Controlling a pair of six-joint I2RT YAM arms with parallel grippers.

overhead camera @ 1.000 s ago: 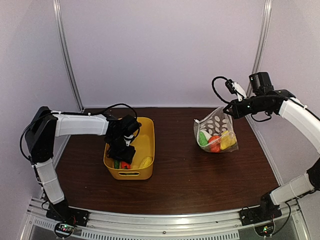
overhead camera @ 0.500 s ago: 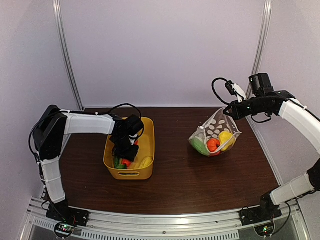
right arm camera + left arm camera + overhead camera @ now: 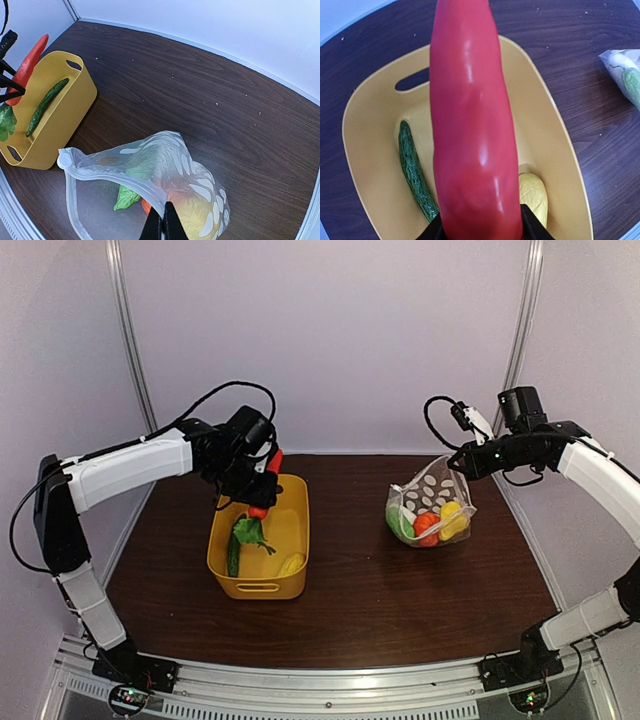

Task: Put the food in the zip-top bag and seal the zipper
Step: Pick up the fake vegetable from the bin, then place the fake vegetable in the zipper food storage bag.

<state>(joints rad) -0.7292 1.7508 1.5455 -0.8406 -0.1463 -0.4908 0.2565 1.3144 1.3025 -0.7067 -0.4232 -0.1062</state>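
Observation:
My left gripper (image 3: 262, 486) is shut on a red-orange carrot (image 3: 475, 125) and holds it above the yellow tub (image 3: 295, 585). Still lying in the tub are a green cucumber (image 3: 415, 172) and a yellow piece (image 3: 534, 195). On the right, my right gripper (image 3: 163, 226) is shut on the zipper (image 3: 115, 177) of the polka-dot zip-top bag (image 3: 430, 502). The bag hangs from it with its mouth gaping toward the tub. Inside the bag I see green, orange and yellow food (image 3: 428, 525).
The tub sits left of centre on the dark wooden table (image 3: 360, 590). White walls and metal frame posts (image 3: 130, 350) close in the back and sides. Bare table lies between tub and bag.
The left gripper closed on the carrot inside the tub and lifted it up and back above the tub's far rim. The hanging bag swung slightly under the right gripper.

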